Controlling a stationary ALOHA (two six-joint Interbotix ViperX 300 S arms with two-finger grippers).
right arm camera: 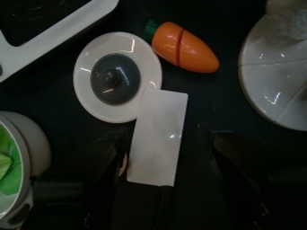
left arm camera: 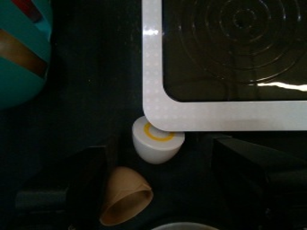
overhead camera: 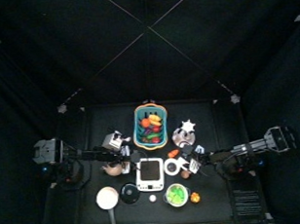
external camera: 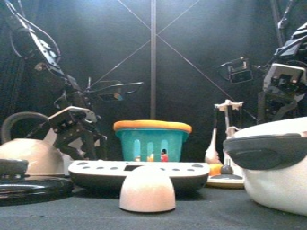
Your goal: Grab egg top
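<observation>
Egg top [left arm camera: 124,193]: tan, hollow half-shell lying tipped on the desk [left arm camera: 84,108], left of the white-framed black plate [left arm camera: 153,90], off that plate's far-left corner; just beside it stands the white egg half [left arm camera: 153,142] with a yellow ring on top; whether the two touch I cannot tell; the teal basket [left arm camera: 21,63] sits farther back.

Handling, as a judgement: looks like a small toy shell, light and rigid; smooth and rounded, so likely to squirt out of a pinch placed high on the dome; best taken across its widest part near the open rim, jaws on opposite sides; little risk of breaking it, more risk of rolling it or knocking over the white half next to it.

Left hand [left arm camera: 168,166]: jaws spread wide, nothing between them; pointing down at the desk, with the tan shell near one jaw and not centred in the gap, though this part of the picture is dark and I may misjudge the offset; needs to be centred over the shell before it closes.

Right hand [right arm camera: 168,153]: jaws spread, hanging over a white flat block [right arm camera: 159,139] on the right of the desk, empty.
</observation>
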